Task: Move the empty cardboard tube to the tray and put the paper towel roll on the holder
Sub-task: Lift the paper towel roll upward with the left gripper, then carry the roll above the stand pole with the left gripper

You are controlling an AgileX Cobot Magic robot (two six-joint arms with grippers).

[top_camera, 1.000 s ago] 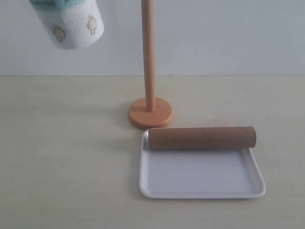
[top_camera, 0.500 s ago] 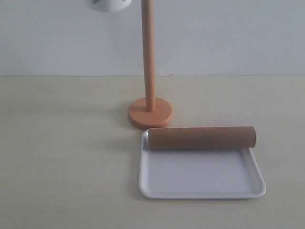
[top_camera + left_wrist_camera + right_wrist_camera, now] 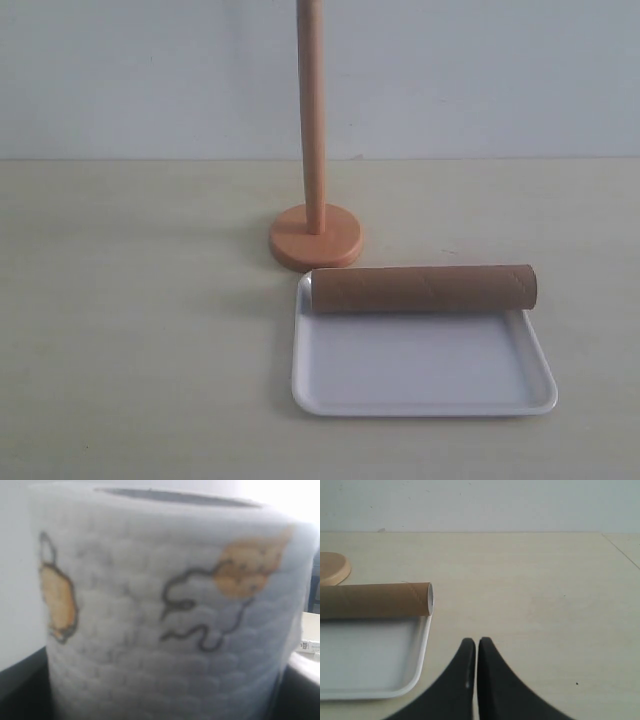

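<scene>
The paper towel roll point(image 3: 165, 605), white and embossed with yellow-orange prints, fills the left wrist view. My left gripper point(image 3: 165, 702) is shut on it, its dark jaws showing at either side of the roll; both are out of the exterior view. The holder point(image 3: 311, 130) stands upright on its round base point(image 3: 315, 240) with its pole bare. The empty cardboard tube point(image 3: 425, 288) lies across the far rim of the tray point(image 3: 420, 375). My right gripper point(image 3: 477, 642) is shut on nothing, held above the table well back from the tray and tube, out of the exterior view.
A pale wall stands behind the beige table. In the right wrist view, part of the holder's disc base point(image 3: 332, 567) shows beyond the tube.
The paper towel roll has risen and drifted right toward the pole's top, leaving the top edge of the exterior view. Tube, tray and holder have not moved.
</scene>
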